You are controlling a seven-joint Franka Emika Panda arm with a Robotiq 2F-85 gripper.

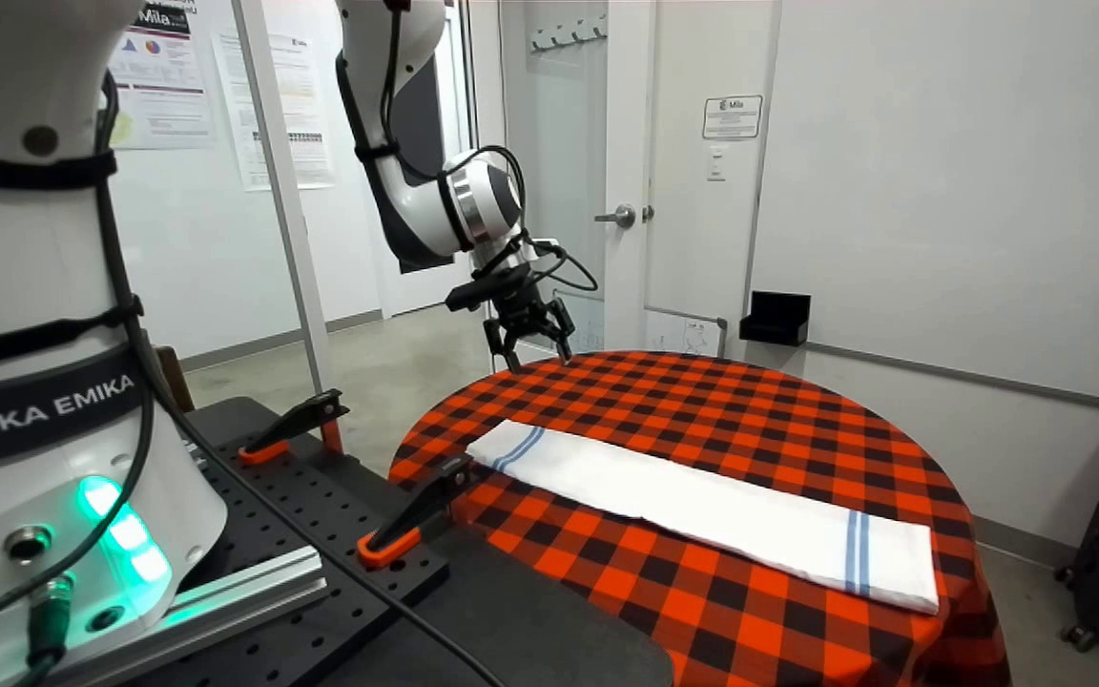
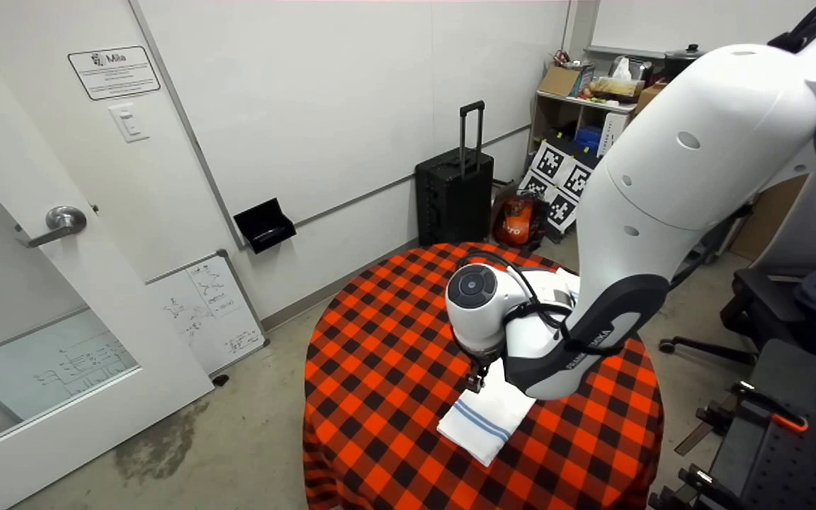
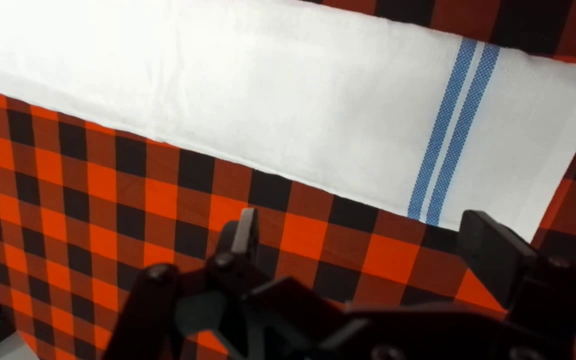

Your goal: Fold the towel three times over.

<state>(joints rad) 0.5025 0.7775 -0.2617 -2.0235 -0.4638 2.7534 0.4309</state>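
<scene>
Hanging above the red-and-black checked tablecloth [image 1: 759, 434], the claw [image 1: 540, 361] is unclenched, its two fingers [image 3: 495, 250] spread wide apart. On the tablecloth lies the white towel [image 1: 693, 501], a long, narrow strip laid flat, with a pair of blue stripes [image 3: 443, 125] crossing it near each end; the wrist view shows one fingertip in front of the towel's long edge near a striped end and the other over bare checks. In an exterior view the robot's arm [image 2: 663, 184] hides much of the towel's middle, while one striped end shows clear of it, near the claw.
</scene>
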